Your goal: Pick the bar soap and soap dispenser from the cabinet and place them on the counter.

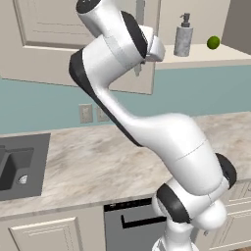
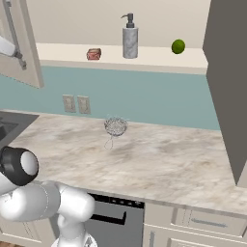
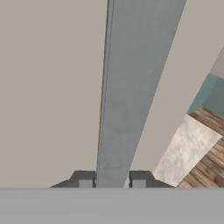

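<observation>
Nearest the camera, at the bottom centre of the hand view, the pincer (image 3: 112, 180) is sitting closed around the long grey metal bar handle (image 3: 131, 87) of the cabinet door (image 3: 48, 87), one dark fingertip showing on each side of the bar, so the arm appears to be working the door rather than reaching for either soap item. In the left base view the arm is stretching up toward the upper middle of the frame, with its wrist against the door's edge, and in the right base view the door (image 2: 21, 43) is standing swung out at the upper left with its handle (image 2: 13, 34) showing. Below that, the worktop (image 2: 159, 164) is spreading across the middle of the frame, carrying a wire-mesh strainer (image 2: 115, 127) near the back wall and the dark sink (image 1: 17, 166) at the left; neither task item is lying on it. Farthest back, on the cream cabinet shelf (image 2: 67, 53) along the upper part of the right base view, the bar soap (image 2: 93, 54) is resting left of centre, the soap dispenser (image 2: 130, 38) is standing upright beside it to the right, and a green lime (image 2: 178, 46) is sitting further right. Judging from this, only the opening of the cabinet is under way or just finishing; both picks and both placings are remaining.
</observation>
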